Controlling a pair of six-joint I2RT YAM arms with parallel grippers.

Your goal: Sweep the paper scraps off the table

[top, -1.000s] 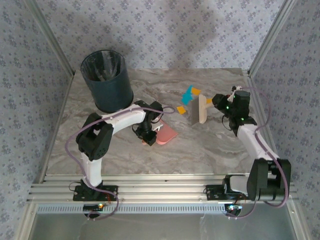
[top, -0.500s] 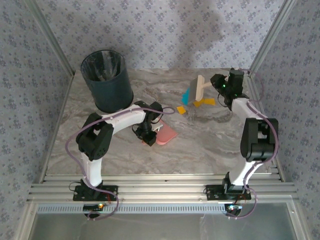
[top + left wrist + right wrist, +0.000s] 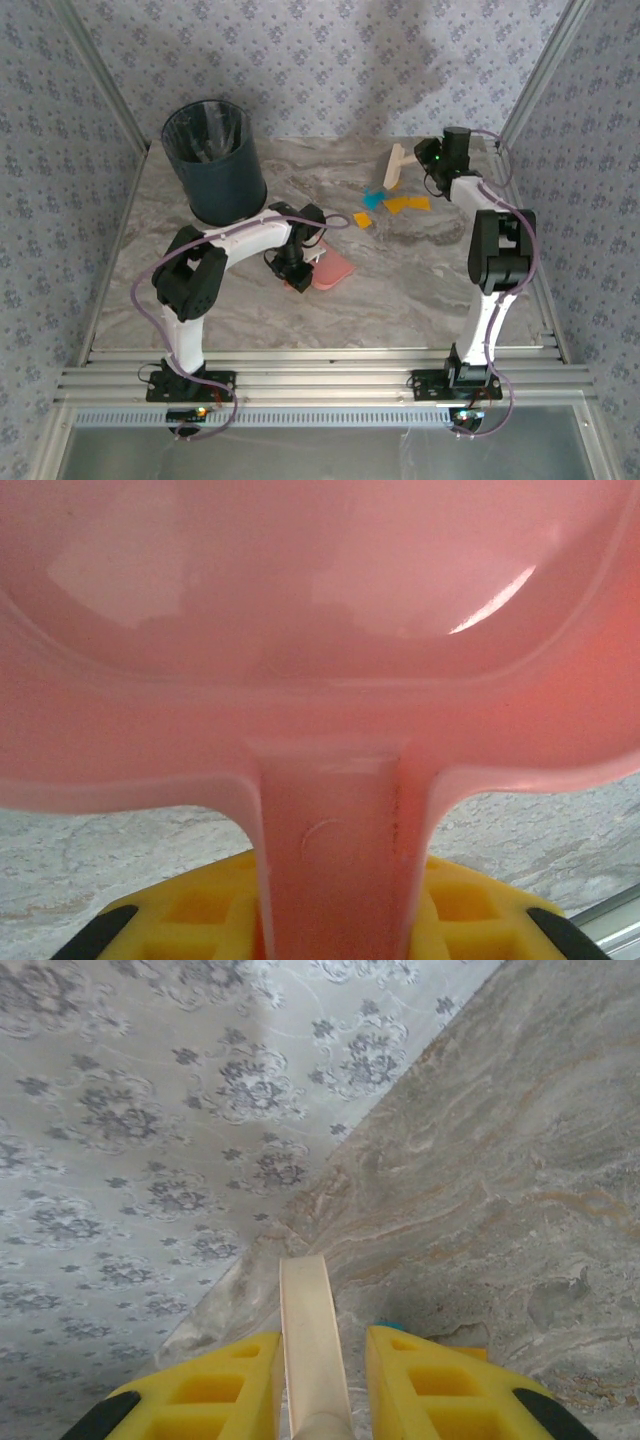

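Several scraps [image 3: 398, 204], teal and orange, lie toward the back right of the table [image 3: 400, 300], between the brush [image 3: 397, 164] and the dustpan [image 3: 333, 271]. Right gripper [image 3: 322, 1365] is clamped on the brush handle, left gripper [image 3: 330, 920] clamped on the dustpan handle. The risk: the dustpan sits well apart, so a fast stroke could scatter light paper wide of it. No writing readable anywhere.

The table [image 3: 420, 290] bears paper scraps [image 3: 397, 205] just left of the right gripper [image 3: 417, 163]; pink dustpan [image 3: 334, 270] at the left gripper [image 3: 294, 272]; dark bin [image 3: 213, 165] beyond.
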